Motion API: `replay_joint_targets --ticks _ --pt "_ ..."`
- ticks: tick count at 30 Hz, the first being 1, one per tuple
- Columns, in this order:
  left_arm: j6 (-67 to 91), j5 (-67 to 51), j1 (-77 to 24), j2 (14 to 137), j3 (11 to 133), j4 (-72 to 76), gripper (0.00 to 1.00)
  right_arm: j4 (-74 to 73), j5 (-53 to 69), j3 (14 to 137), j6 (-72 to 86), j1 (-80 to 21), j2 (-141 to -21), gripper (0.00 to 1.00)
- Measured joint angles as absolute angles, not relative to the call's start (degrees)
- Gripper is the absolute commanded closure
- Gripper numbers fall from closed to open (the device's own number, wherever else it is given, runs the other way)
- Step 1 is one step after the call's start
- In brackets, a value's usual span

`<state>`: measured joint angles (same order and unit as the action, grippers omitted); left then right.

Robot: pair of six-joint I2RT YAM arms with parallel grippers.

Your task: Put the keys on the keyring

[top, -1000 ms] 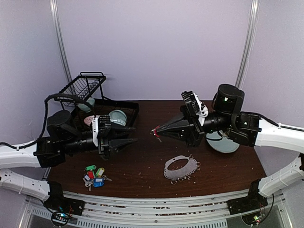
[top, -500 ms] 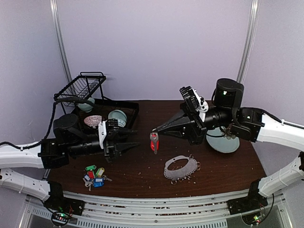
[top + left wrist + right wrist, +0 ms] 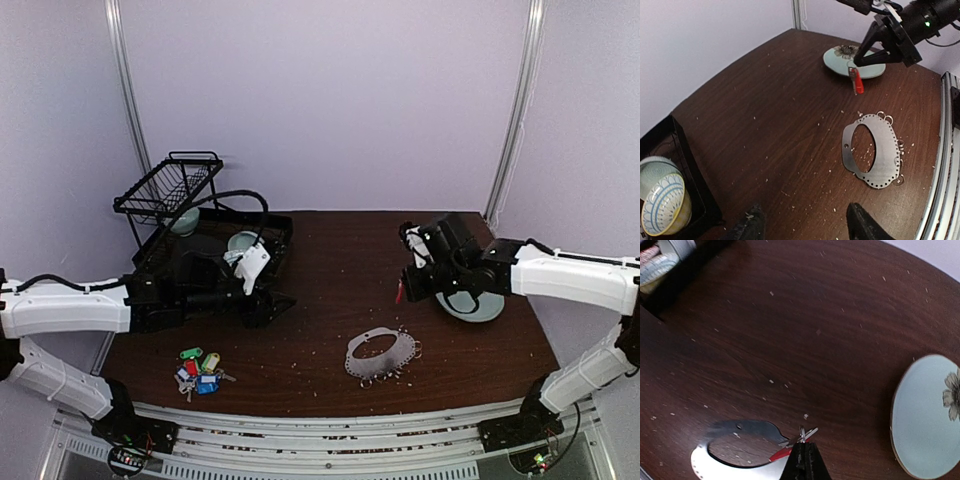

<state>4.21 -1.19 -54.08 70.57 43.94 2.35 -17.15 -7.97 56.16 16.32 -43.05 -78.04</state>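
**Overhead view.** The keyring (image 3: 380, 355) lies flat at lower centre of the table (image 3: 330, 250), close to the front edge, with bare wood on every side. Right of centre, the right gripper (image 3: 405, 290) has its fingers pinched together on a red-tagged key (image 3: 400, 293), which hangs between the keyring and the pale plate (image 3: 475, 308). The other keys (image 3: 198, 368) sit heaped at lower left. The left gripper (image 3: 272, 303), left of centre beside the black tray (image 3: 272, 216), holds nothing, its fingers (image 3: 860, 227) apart.
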Motion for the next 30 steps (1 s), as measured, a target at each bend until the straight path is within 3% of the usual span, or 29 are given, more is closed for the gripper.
replay_joint_targets --ticks 12,30 --pt "10.6 1.3 -53.9 72.9 44.0 -2.3 0.40 -25.2 -18.3 50.5 20.8 -42.5 -87.4 1.00" --pt "10.2 3.7 -52.6 70.0 43.4 -4.5 0.40 -12.3 1.8 50.4 25.3 -44.5 -96.2 1.00"
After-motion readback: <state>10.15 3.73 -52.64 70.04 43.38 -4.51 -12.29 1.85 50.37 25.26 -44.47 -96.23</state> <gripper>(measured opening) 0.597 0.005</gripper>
